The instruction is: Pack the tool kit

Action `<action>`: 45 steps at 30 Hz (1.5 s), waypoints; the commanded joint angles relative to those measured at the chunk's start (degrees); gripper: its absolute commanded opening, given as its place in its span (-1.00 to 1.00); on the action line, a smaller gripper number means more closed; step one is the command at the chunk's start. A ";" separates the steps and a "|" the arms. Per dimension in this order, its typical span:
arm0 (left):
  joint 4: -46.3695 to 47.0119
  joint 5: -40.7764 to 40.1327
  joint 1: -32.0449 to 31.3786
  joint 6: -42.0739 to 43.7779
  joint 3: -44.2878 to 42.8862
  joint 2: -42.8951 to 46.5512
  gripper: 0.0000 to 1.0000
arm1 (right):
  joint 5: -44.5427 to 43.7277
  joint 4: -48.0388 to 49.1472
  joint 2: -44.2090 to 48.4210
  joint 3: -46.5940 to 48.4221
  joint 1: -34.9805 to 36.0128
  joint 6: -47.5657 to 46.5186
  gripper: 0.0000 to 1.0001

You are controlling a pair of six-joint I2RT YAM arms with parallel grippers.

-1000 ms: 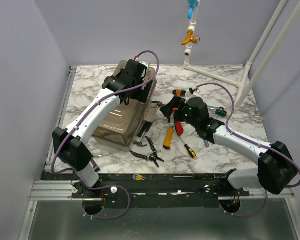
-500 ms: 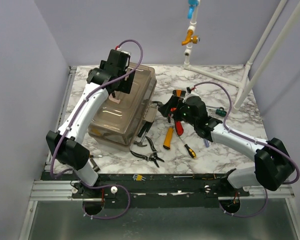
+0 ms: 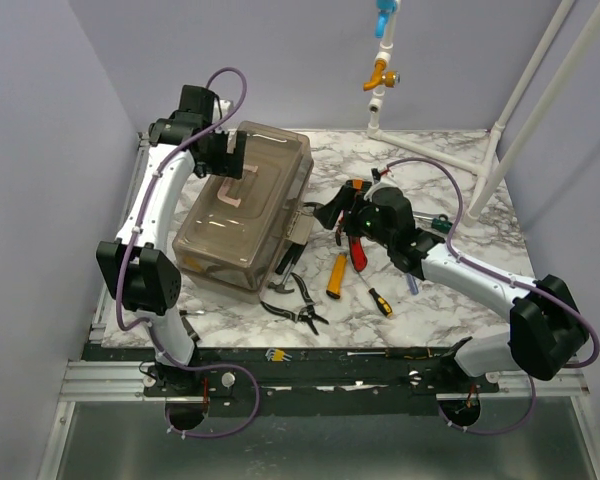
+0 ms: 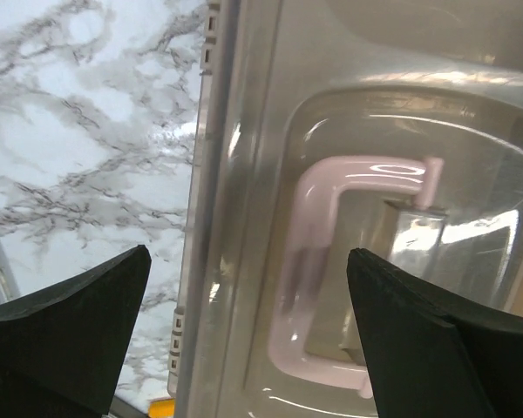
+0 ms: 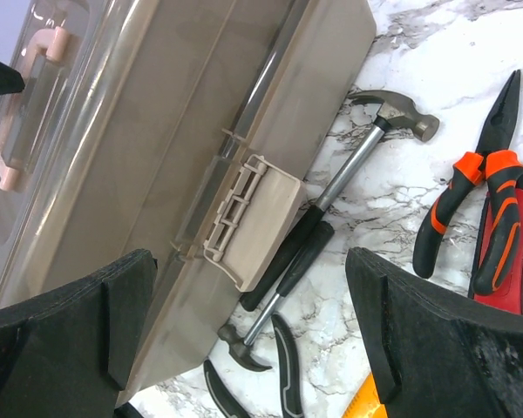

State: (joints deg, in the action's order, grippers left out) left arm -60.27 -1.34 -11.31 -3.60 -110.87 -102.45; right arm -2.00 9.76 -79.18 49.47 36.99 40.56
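Observation:
The translucent tan tool box (image 3: pixel 242 215) lies on the left of the table with its lid down and the pink handle (image 3: pixel 237 190) on top. My left gripper (image 3: pixel 226 158) is open and empty just above the lid's far left corner. In the left wrist view (image 4: pixel 248 335) its jaws straddle the lid edge and the pink handle (image 4: pixel 318 261). My right gripper (image 3: pixel 334 218) is open and empty over the tools right of the box. In the right wrist view (image 5: pixel 253 348) it hovers above the box latch (image 5: pixel 253 213) and two hammers (image 5: pixel 357 165).
Loose tools lie right of the box: hammers (image 3: pixel 298 235), black pliers (image 3: pixel 298 300), a yellow knife (image 3: pixel 337 275), a yellow-black screwdriver (image 3: pixel 377 297), orange-black pliers (image 5: pixel 479 192), a green screwdriver (image 3: pixel 440 222). Hex keys (image 3: pixel 273 353) sit at the front edge. A white pipe frame (image 3: pixel 500 140) stands at the back right.
The box lid is still shut. My left gripper has moved left and back, to the lid's far left corner. My right gripper has shifted slightly left.

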 commanded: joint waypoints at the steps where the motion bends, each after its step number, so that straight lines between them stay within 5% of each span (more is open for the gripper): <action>1: -2.12 13.94 4.62 -1.11 1.79 -0.88 0.93 | 1.12 -1.91 -0.63 2.21 -0.27 -1.25 1.00; 7: -6.92 16.78 6.62 1.36 0.21 -5.33 0.73 | 1.65 -2.38 -1.99 3.81 -0.27 -1.44 1.00; 21: -1.89 46.21 13.90 0.76 4.03 -11.67 -0.17 | 10.20 -1.04 -12.81 12.64 -0.34 6.11 1.00; 33: 7.43 60.98 17.17 -3.60 7.24 -11.50 -0.24 | 23.27 18.80 -17.13 6.34 -2.76 15.38 0.86; 45: 8.62 63.41 19.34 -4.97 6.92 -11.97 -0.23 | 31.41 35.12 -26.59 10.25 -3.03 24.48 0.68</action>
State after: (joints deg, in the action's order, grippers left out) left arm -48.71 56.66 9.21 -6.83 -106.37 -111.92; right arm 25.12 36.60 -103.31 57.56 34.26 61.21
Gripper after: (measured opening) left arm 0.637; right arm 0.860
